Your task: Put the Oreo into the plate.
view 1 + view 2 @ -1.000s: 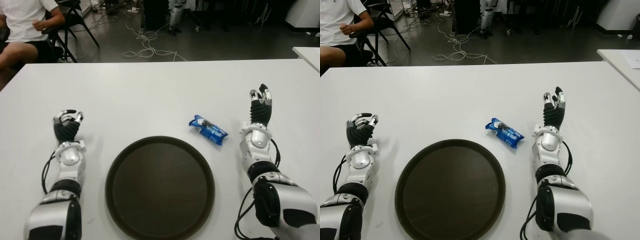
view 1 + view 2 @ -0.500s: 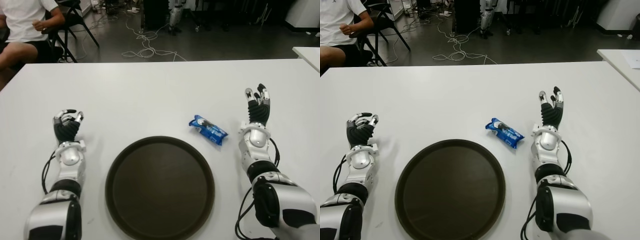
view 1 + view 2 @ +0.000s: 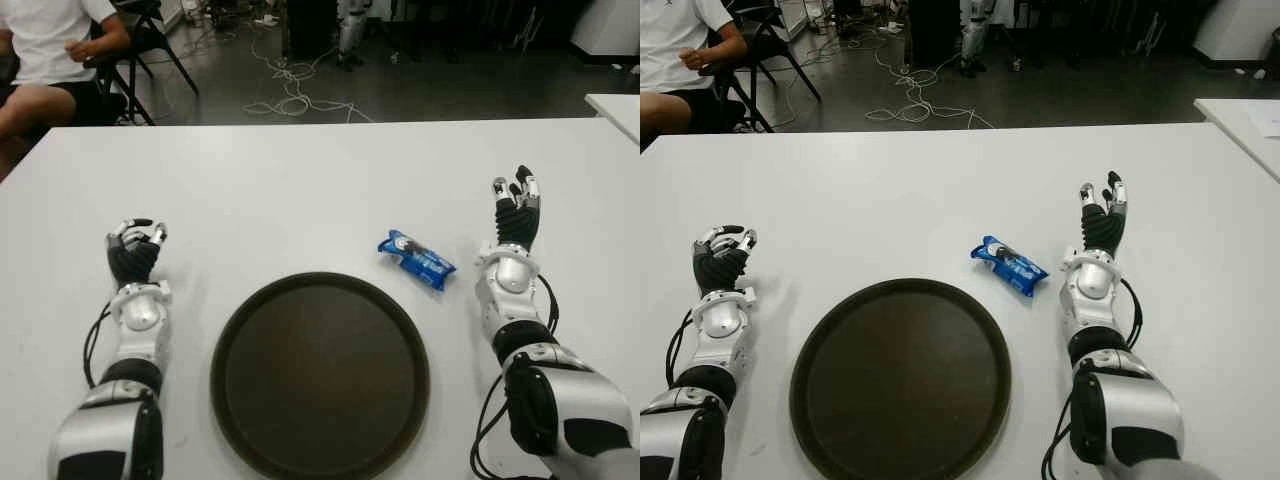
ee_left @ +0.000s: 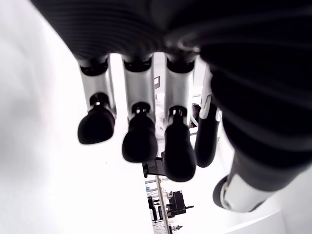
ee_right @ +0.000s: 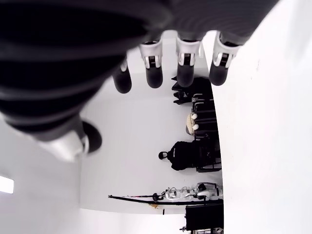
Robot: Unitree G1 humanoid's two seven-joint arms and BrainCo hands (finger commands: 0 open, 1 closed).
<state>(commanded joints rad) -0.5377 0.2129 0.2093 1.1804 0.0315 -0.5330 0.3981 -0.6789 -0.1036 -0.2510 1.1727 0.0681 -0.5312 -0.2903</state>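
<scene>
currently the small blue foil oreo packet (image 3: 416, 259) lies flat on the white tabletop (image 3: 300, 190), just beyond the upper right rim of the round dark brown plate (image 3: 320, 372) and apart from it. nothing holds it.

key relation: the packet sits to the left of the right hand (image 3: 513, 205), between that hand and the plate, and somewhat nearer the robot than the fingertips. its long axis runs diagonally, the far end pointing toward the robot's left, the near end toward the right forearm. right hand is clearly the closer one; the left hand (image 3: 134, 251) shows well apart, on the far side of the plate.

hand states:
- right hand: fingers extended and spread, pointing away from the robot, empty. right wrist view agrees, fingers (image 5: 187, 66) straight with nothing between them and the thumb.
- left hand: fingers curled in on themselves, nothing gripped; left wrist view shows the bent fingers (image 4: 139, 139) over bare white surface.

judgement: task not started, packet ungrasped. next move likely needs the right hand to swing inward to the left and draw back a little, then close across the packet's short axis, so the wrist probably has to turn to meet the diagonal. carry to the plate would be short. risk: the slick wrapper may slide on the smooth tabletop if nudged before the fingers close.
</scene>
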